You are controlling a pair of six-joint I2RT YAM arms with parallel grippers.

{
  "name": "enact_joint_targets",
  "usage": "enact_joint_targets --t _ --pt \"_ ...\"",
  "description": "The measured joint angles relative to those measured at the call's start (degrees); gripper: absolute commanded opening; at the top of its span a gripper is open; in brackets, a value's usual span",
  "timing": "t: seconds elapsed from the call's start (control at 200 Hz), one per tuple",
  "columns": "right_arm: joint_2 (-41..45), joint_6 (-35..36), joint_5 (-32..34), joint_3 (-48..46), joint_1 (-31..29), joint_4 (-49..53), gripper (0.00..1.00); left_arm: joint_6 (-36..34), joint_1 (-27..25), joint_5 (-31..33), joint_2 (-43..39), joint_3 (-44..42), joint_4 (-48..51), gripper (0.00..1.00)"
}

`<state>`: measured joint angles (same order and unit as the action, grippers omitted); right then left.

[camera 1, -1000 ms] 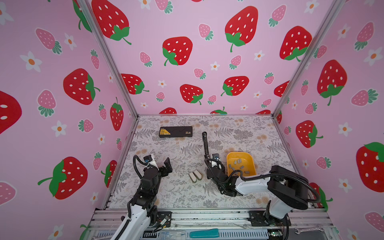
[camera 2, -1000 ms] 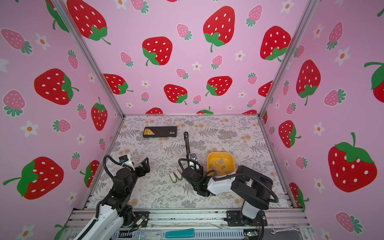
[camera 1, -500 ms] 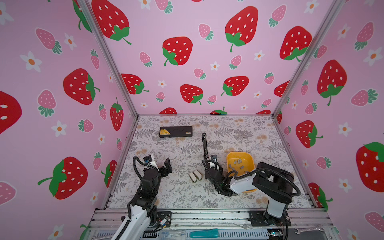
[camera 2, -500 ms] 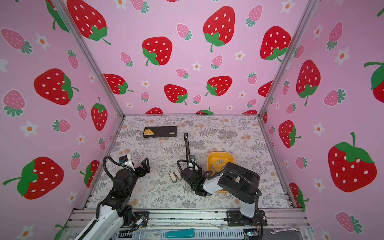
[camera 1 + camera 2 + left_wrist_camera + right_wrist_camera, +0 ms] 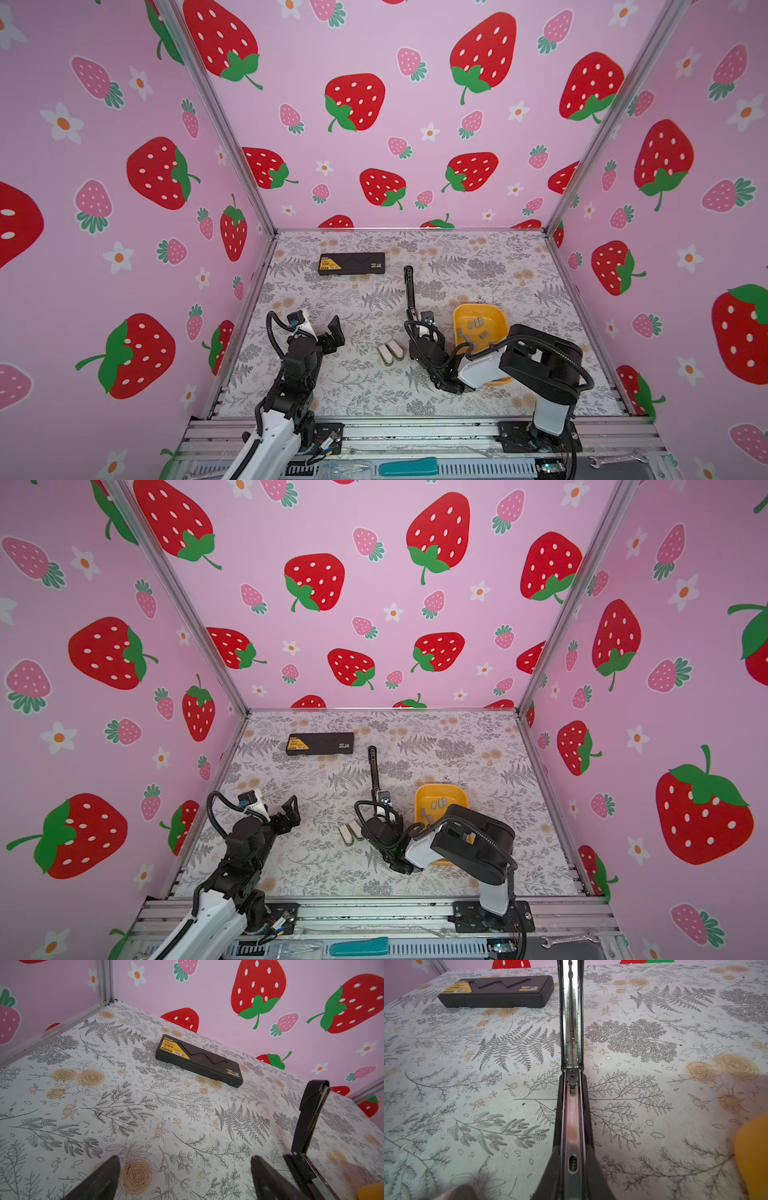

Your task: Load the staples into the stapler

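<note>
The left gripper (image 5: 318, 328) hung wide open. The right gripper (image 5: 417, 326) clenched the opened black stapler (image 5: 409, 291), its length pointing toward the back wall. Staples (image 5: 473, 328) lay in the yellow tray (image 5: 478, 308) beside it. The label on the far case (image 5: 351, 263) was illegible.

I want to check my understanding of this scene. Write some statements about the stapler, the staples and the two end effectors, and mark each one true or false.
1. The staples lie in the yellow tray. True.
2. The left end effector holds a staple strip. False: it is open and empty.
3. The right end effector is shut on the black stapler. True.
4. The black stapler is folded closed. False: its top arm stands up, and the magazine channel is exposed.
</note>
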<state>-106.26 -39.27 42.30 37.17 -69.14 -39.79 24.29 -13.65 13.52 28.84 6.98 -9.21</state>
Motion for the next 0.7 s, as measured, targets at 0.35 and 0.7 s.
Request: enact_joint_targets --t 0.35,0.7 --pt "3.0 0.2 -1.3 -0.3 0.0 2.3 0.47 0.0 0.0 0.0 2.0 0.0 -0.9 0.99" --pt "9.0 7.1 -3.8 5.0 4.1 4.3 0.45 0.0 0.0 0.0 3.6 0.0 -1.3 0.99"
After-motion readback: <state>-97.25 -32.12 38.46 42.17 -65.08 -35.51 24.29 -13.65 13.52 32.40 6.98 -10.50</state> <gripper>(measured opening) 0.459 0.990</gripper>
